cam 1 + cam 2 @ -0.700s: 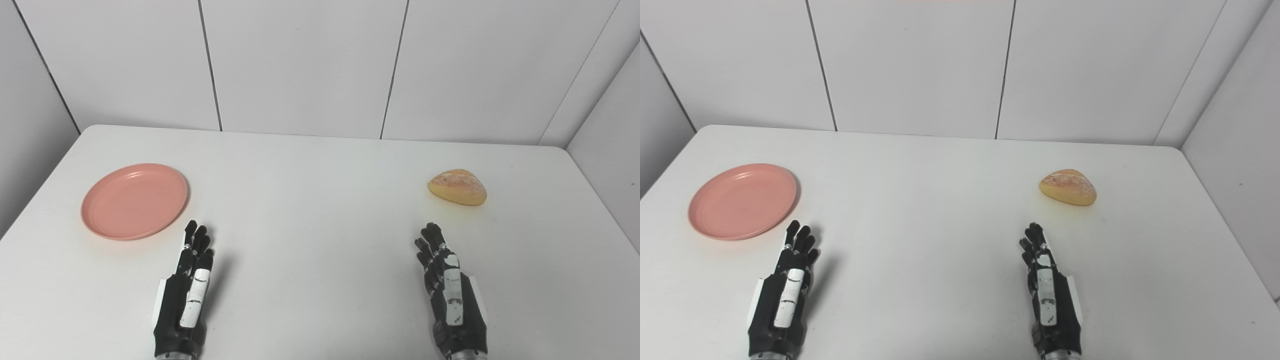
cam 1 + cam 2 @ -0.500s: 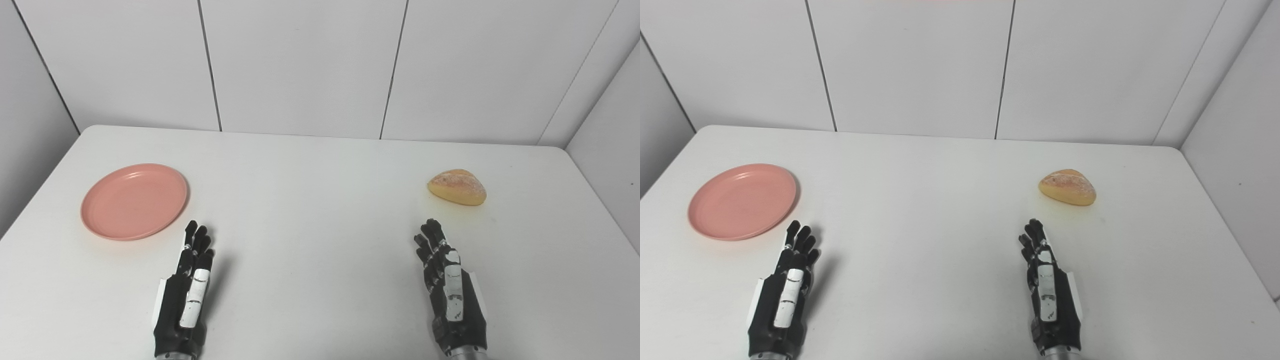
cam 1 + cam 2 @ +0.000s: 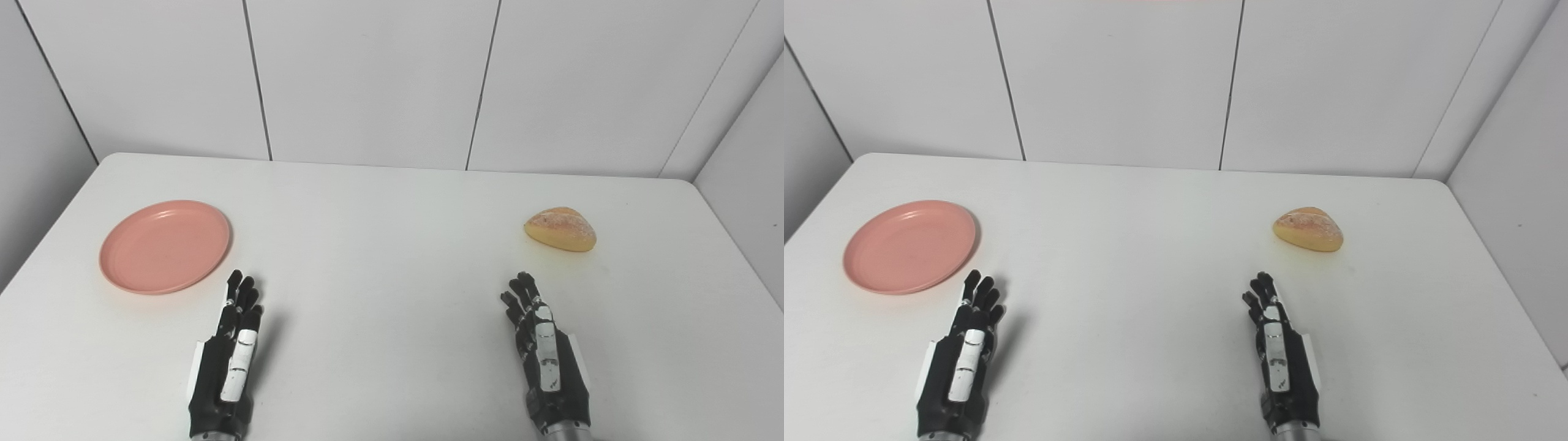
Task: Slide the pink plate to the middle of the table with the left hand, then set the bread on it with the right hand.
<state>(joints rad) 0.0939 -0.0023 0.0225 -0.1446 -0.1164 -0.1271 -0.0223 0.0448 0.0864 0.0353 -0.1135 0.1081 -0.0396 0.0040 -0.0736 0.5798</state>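
Left eye view: a white table (image 3: pixel 392 202) with rounded far corners fills most of the scene, set against pale wall panels (image 3: pixel 367 79) split by thin dark seams. On the table's left side lies the pink plate (image 3: pixel 165 246), flat and empty, well short of the middle of the tabletop. Far across from it, on the right side, the bread (image 3: pixel 560 228), a small golden roll with a floury crust, sits alone on the bare surface, well apart from the plate.

Both robot hands reach in from the near edge, black with white panels along their backs. The left hand (image 3: pixel 228 361) is extended with its fingers straight, close together and pointing away from the robot; it grips nothing, and its fingertips (image 3: pixel 234 280) stop just short of the plate's near right rim without touching it. A soft shadow falls on the table to its right. The right hand (image 3: pixel 542 355) matches it on the other side, fingers stretched out and slightly fanned, likewise holding nothing; it is angled a little toward the centre, with the bread lying beyond its fingertips and a clear gap of tabletop between them.
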